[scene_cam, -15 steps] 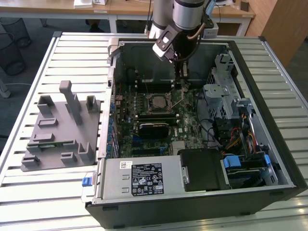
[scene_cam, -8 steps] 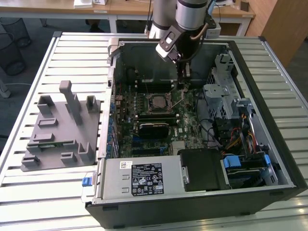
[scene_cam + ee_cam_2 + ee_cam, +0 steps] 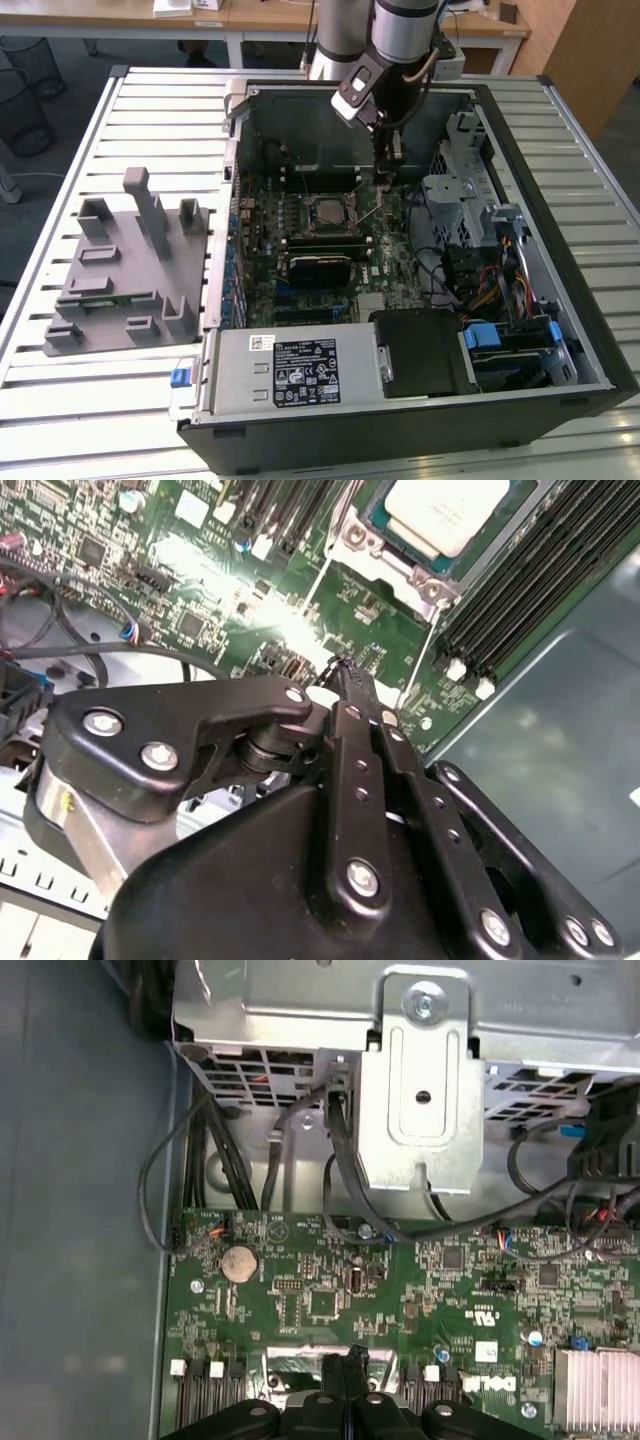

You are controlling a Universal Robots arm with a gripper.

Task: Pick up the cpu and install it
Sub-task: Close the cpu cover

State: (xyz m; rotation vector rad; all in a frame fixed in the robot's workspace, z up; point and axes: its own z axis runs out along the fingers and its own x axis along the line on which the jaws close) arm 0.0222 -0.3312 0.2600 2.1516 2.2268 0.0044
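The cpu (image 3: 329,211) is a small square chip with a silvery top, lying flat in the motherboard socket inside the open computer case (image 3: 520,130). In the second wrist view, the cpu (image 3: 445,515) sits within the socket's metal frame (image 3: 420,580). My gripper (image 3: 385,175) hangs just above the board, on the exterior view's right of the socket and apart from the chip. Its black fingers (image 3: 350,695) are pressed together with nothing between them. The gripper (image 3: 345,1358) points down at the green board.
Black memory slots (image 3: 320,260) flank the socket. A metal drive cage (image 3: 465,190) and loose cables (image 3: 345,1170) stand close to the gripper. The power supply (image 3: 290,370) fills the case's near side. A grey fixture plate (image 3: 130,270) lies outside on the slatted table.
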